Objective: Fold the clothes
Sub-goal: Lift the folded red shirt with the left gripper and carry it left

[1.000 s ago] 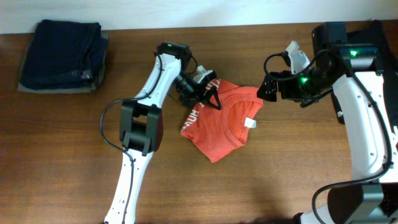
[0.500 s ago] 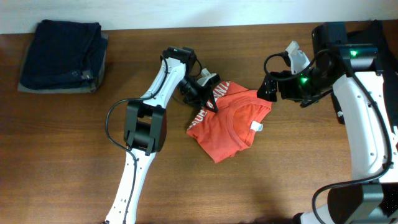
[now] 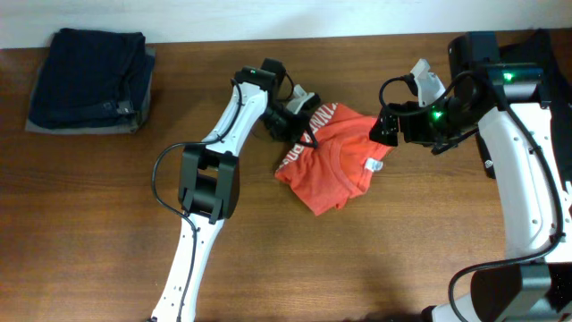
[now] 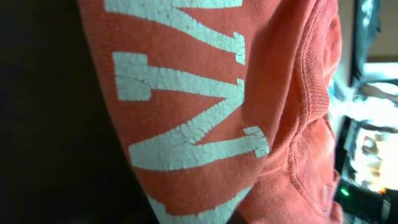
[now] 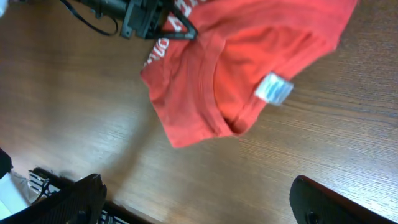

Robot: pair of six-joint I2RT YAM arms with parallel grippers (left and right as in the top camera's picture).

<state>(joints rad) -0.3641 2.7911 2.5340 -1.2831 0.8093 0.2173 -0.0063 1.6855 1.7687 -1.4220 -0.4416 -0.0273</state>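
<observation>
Shifted since a second ago: the red-orange T-shirt (image 3: 338, 161) now lies farther from the folded navy pile (image 3: 88, 79) and slightly nearer the table's (image 3: 98, 233) back edge. It remains crumpled, well apart from that pile.

Left gripper (image 3: 305, 132): it has travelled with the shirt, away from the pile. A second ago its fingers stood spread over the cloth. Overhead they now look drawn together on the shirt's edge nearest the pile, where the cloth with the white lettering (image 4: 186, 124) is bunched up at the tool. The left wrist view is filled by lettered fabric close to the lens and the fingers cannot be made out there, so the pinch is read from the overhead view alone.

Right gripper (image 3: 386, 127): position unchanged, on the side of the shirt away from the pile, high above the table. Its fingers (image 5: 84, 198) stand spread wide and hold nothing, with bare wood between them in its wrist view.

Neck opening faces up. White label (image 5: 273, 88) sits on the shirt's edge away from the pile and has moved along with the garment.

Navy pile: unmoved.
</observation>
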